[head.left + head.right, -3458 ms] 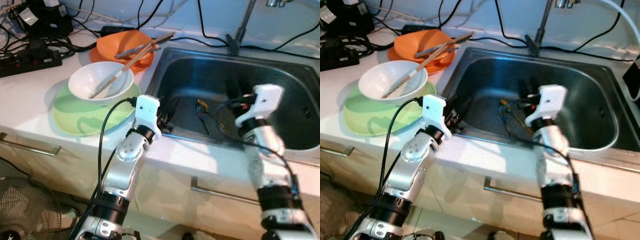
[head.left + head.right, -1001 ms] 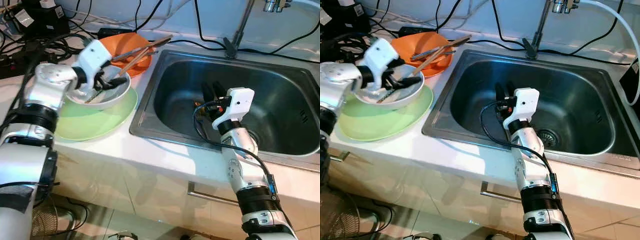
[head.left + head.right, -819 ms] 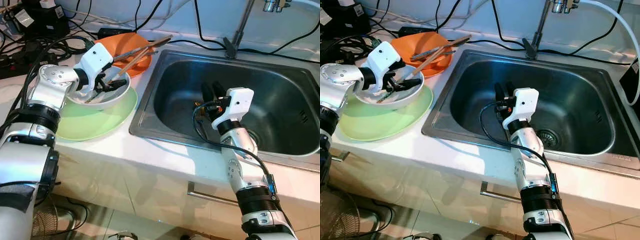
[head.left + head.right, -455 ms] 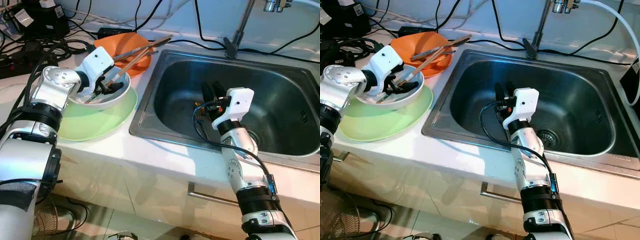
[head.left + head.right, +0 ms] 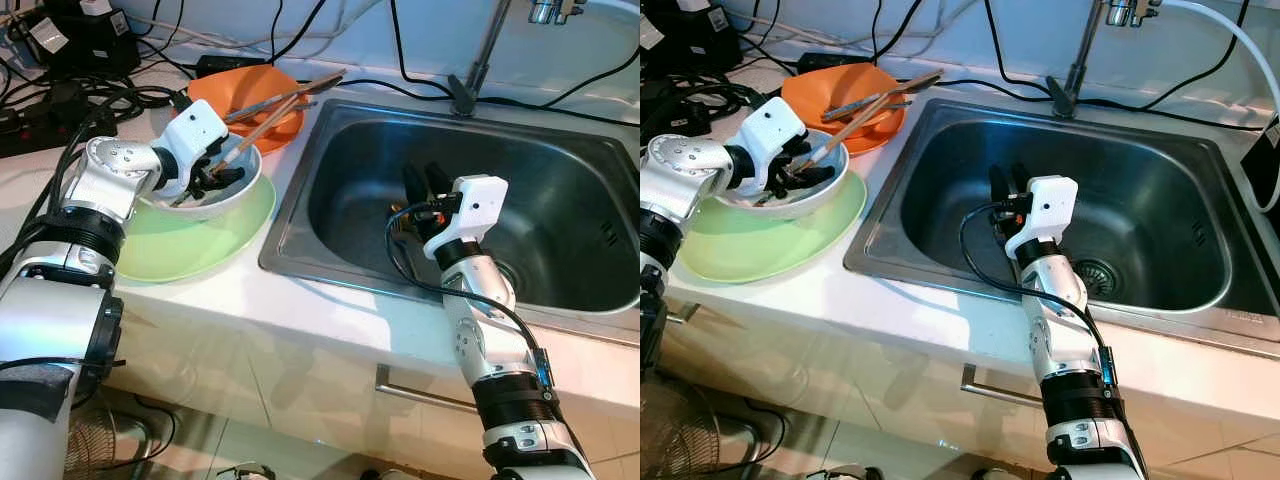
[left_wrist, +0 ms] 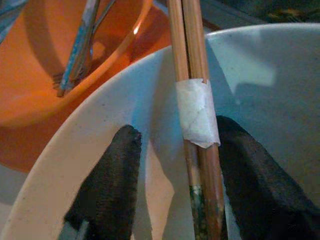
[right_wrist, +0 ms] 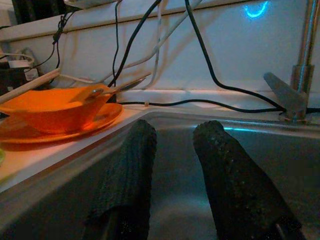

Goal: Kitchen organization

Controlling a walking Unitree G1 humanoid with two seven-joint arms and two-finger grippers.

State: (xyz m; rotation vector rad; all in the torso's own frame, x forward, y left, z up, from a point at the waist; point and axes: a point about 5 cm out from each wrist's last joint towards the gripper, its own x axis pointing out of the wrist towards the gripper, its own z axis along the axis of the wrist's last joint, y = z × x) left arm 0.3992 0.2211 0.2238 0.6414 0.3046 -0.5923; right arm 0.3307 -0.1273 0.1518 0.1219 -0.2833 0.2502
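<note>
Still early, by my judgement: your left gripper point(image 6: 172, 200) straddles the chopsticks point(image 6: 192, 100) inside the white bowl point(image 5: 240, 190), fingers apart; right gripper point(image 5: 425, 185) hovers parted, empty, over the sink point(image 5: 560, 170).

Left pincer point(image 5: 212, 174) reaches forward, fingers parted; right pincer point(image 5: 424, 183) gapes, raised.

On the counter point(image 5: 300, 300), the sink point(image 5: 480, 190) lies toward three o'clock and the dishes toward nine. A bowl point(image 5: 235, 195) sits on a plate point(image 5: 190, 250); chopsticks point(image 5: 245, 140) lie in it, leaning out toward one o'clock. Just behind, at twelve o'clock of that bowl, a second bowl point(image 5: 215, 95) holds utensils point(image 5: 285, 95). Cables point(image 5: 60, 100) lie at ten o'clock, and the faucet point(image 5: 470, 85) stands behind the sink at twelve.
</note>
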